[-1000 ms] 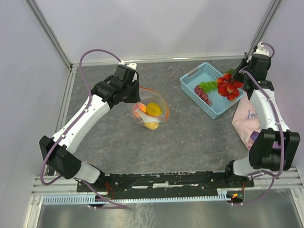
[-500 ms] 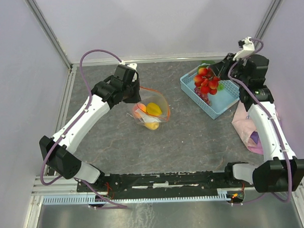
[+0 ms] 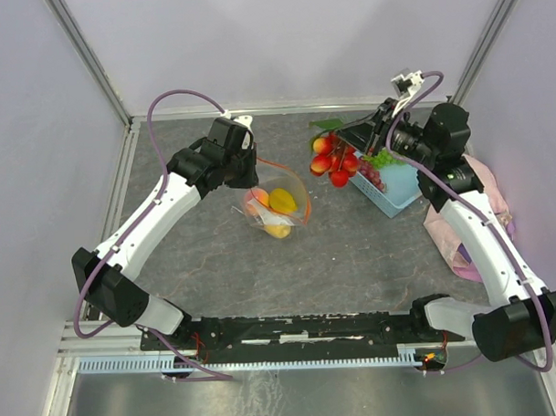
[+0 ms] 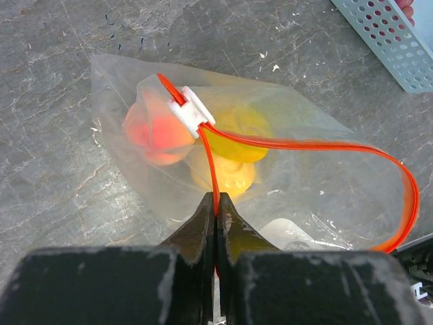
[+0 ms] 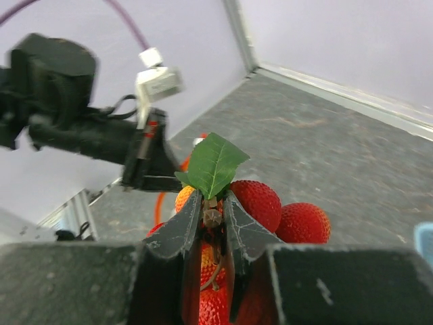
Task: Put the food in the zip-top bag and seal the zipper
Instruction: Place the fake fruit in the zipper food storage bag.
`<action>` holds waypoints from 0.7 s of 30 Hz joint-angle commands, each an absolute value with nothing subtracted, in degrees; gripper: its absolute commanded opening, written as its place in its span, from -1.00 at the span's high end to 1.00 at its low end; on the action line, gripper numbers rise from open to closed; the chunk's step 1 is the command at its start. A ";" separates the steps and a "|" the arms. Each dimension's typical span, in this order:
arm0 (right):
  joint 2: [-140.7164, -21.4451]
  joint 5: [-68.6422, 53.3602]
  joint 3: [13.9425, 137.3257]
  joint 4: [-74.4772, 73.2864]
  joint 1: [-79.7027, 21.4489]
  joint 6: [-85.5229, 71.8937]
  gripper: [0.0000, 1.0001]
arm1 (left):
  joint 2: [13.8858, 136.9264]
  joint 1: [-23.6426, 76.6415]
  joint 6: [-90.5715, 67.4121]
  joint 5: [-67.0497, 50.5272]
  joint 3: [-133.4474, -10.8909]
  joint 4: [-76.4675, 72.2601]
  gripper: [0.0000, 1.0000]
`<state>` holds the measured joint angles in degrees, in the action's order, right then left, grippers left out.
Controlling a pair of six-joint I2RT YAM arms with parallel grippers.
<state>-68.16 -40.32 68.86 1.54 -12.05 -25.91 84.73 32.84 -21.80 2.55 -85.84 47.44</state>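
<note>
The clear zip-top bag [image 3: 276,206] lies mid-table with its mouth open; it holds a peach [image 4: 154,133] and yellow fruit [image 4: 226,172]. My left gripper [image 3: 250,172] is shut on the orange-red zipper strip [image 4: 215,177] at the bag's mouth, near the white slider [image 4: 191,112]. My right gripper [image 3: 342,138] is shut on the stem of a bunch of red strawberries [image 3: 330,158] with a green leaf [image 5: 213,164], holding it in the air between the bag and the basket. Purple grapes [image 3: 369,174] lie in the basket.
A light blue slatted basket [image 3: 397,187] stands at the back right, partly under my right arm. A pink cloth [image 3: 486,193] lies at the right edge. The enclosure's walls and rails close in the back and sides.
My right gripper has lifted the strawberry bunch out of the basket and carried it left, toward the bag. The left gripper and bag have not moved.
</note>
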 commanded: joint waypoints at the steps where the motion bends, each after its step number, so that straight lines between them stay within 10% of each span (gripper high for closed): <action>1: -67.44 -47.90 71.84 12.04 -15.78 -28.70 0.97 | 83.23 32.61 -19.19 0.38 -86.00 44.70 0.95; 21: -77.20 -49.64 62.85 39.79 -30.02 -34.46 0.97 | 81.61 32.61 -19.07 -4.68 -84.23 41.63 0.95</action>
<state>-75.81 -49.50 65.04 28.56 -29.82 -32.73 84.36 32.82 -21.74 -2.83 -84.55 44.82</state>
